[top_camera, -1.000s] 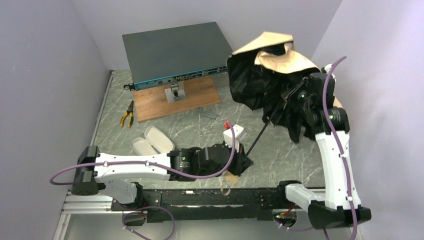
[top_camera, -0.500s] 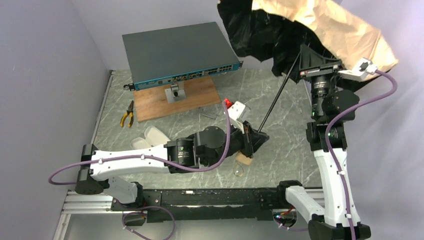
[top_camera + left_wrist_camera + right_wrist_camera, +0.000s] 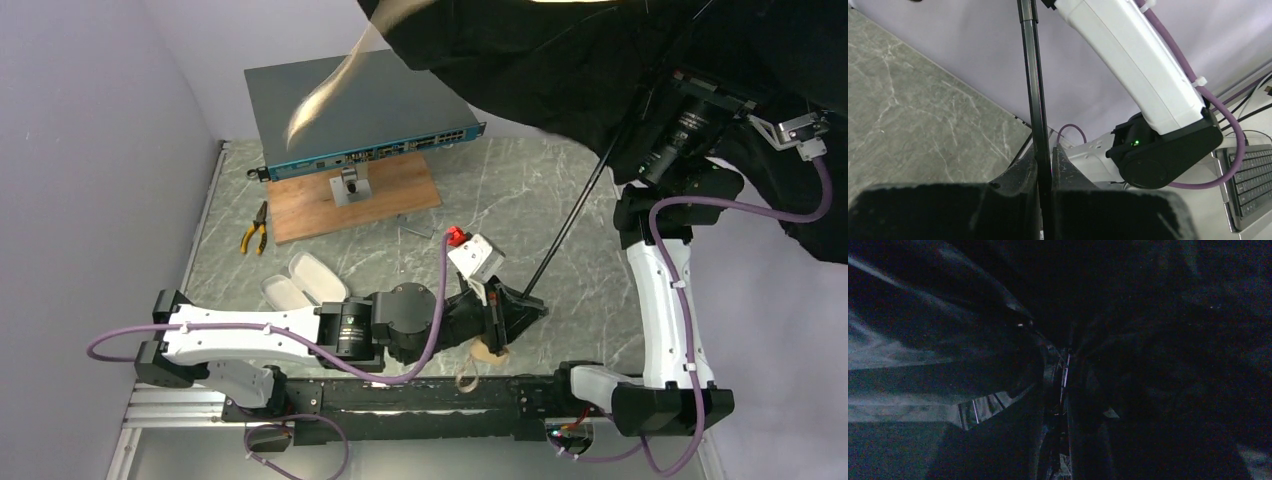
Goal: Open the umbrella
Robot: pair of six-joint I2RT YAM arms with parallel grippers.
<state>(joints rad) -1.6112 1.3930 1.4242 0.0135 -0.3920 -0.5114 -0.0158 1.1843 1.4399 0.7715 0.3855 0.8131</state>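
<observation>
The umbrella (image 3: 540, 70) hangs high over the far right of the desk (image 3: 400, 265), with its shaft (image 3: 570, 225) slanting down to near centre. The left jaws clench the shaft low. The right jaws are up under the canopy, slightly open. The shaft may slip through that narrow pinch, or billowing fabric may sweep the rack unit (image 3: 350, 100). No writing is legible.

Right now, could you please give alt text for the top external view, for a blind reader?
A cream-and-black folding umbrella spreads its black lining across the top of the frame, its thin black shaft slanting down into the shut jaws of the white left arm. The white right arm reaches up under the canopy; a flat grey network switch lies behind.
</observation>
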